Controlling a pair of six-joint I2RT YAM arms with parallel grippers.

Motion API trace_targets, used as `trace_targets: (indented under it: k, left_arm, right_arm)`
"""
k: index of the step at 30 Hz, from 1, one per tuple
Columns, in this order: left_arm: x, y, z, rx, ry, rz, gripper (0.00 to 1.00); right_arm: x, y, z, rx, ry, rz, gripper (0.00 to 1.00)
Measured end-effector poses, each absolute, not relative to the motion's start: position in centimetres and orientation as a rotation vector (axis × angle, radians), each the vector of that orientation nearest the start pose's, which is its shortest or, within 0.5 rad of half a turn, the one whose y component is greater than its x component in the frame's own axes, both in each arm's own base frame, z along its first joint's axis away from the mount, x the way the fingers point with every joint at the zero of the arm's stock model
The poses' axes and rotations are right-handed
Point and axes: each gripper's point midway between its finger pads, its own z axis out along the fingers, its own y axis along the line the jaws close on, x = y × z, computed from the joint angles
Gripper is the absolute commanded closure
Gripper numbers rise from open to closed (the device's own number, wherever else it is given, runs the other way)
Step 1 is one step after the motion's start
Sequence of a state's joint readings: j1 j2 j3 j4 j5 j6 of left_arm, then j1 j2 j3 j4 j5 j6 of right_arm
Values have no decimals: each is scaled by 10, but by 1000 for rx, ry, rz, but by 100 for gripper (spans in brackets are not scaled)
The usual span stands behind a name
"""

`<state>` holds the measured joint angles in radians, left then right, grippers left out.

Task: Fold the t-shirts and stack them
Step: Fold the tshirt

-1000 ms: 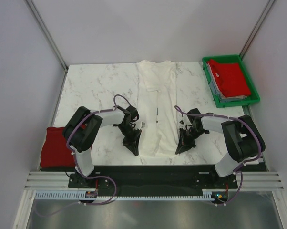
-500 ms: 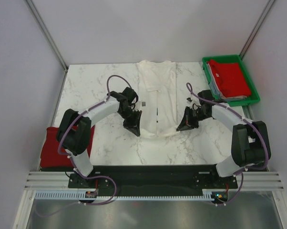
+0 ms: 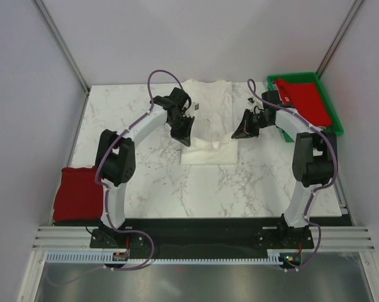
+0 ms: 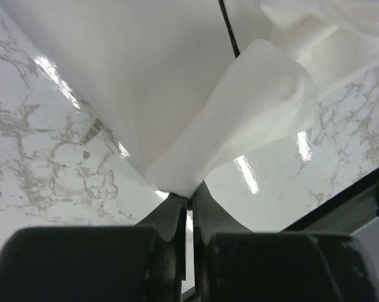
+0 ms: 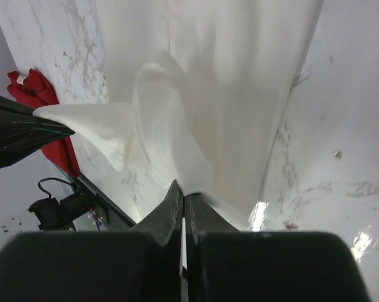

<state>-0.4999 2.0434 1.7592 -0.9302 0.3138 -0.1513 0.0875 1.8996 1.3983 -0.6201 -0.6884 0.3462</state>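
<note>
White t-shirt: lay lengthwise at the centre-back of the marble table, near hem raised and doubled over toward the collar.
Left gripper: clamped tight on the shirt's left hem corner, cloth fanning out from its tips.
Right gripper: pinched closed on the right hem corner.
Red t-shirt: sat folded at the table's near left edge, well apart.
Green tray: held red t-shirts, far right.

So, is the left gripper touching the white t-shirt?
Touching. In the left wrist view, the left gripper is shut on a corner of the white t-shirt; the cloth comes out right at its fingertips.
</note>
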Motion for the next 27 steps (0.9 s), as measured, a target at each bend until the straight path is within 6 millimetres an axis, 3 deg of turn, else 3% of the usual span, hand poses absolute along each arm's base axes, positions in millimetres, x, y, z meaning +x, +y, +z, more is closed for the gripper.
trace_targets:
  k: [5, 10, 22, 23, 24, 25, 26, 27]
  left_arm:
    - [382, -254, 80, 542, 2801, -503, 98]
    - [397, -243, 65, 510, 2817, -433, 98]
    - [438, -243, 65, 504, 2742, -355, 98]
    - [439, -242, 64, 503, 2741, -348, 92]
    - [441, -242, 63, 502, 2740, -336, 67]
    - [442, -241, 63, 500, 2738, -328, 55]
    - [443, -239, 62, 503, 2736, -311, 52]
    - [444, -237, 61, 501, 2737, -293, 52]
  right_arm:
    - [422, 155, 88, 123, 2644, 1039, 100]
    - [436, 156, 74, 128, 2652, 1033, 100]
    - [475, 158, 69, 98, 2599, 1005, 99]
    - [478, 158, 68, 94, 2594, 1004, 95]
    - [482, 160, 68, 87, 2588, 1004, 77]
    - [483, 161, 68, 89, 2586, 1006, 68]
    - [484, 162, 68, 78, 2582, 1002, 60]
    - [486, 163, 68, 72, 2578, 1000, 45]
